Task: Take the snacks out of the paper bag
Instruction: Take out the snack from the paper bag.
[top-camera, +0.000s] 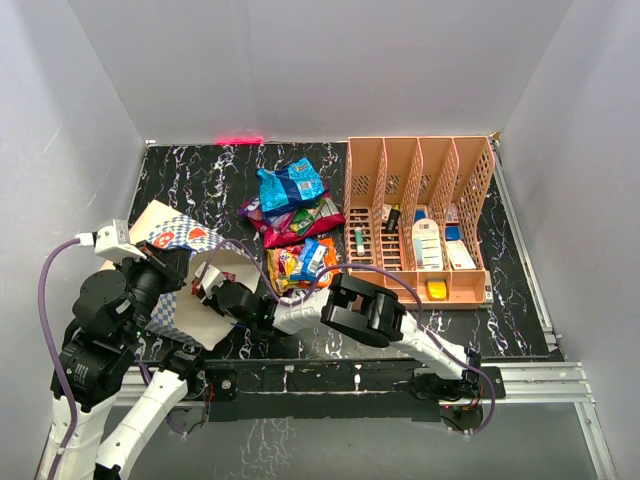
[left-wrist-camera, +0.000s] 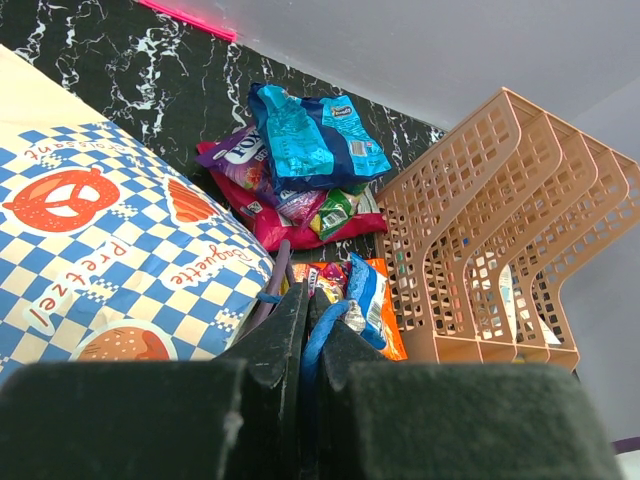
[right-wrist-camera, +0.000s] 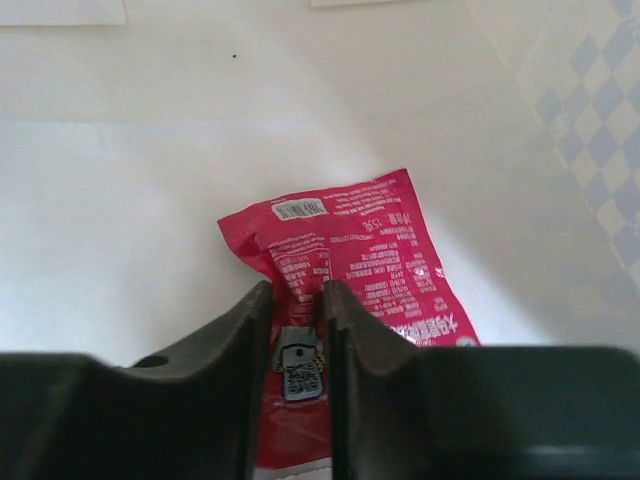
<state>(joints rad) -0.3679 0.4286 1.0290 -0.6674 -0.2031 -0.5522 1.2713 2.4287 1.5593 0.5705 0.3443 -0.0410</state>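
Glossy red packet (right-wrist-camera: 350, 250), wrinkled, inside the paper bag (left-wrist-camera: 120, 250) is pinched by the right claw (right-wrist-camera: 297, 292); left claw (left-wrist-camera: 305, 298) clamps the bag's rim.

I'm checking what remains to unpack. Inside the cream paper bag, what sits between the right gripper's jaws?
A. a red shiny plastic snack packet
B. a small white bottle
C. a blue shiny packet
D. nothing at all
A: the right wrist view shows the red shiny plastic snack packet pinched between the jaws of the right gripper, lying against the inner wall of the cream paper bag.
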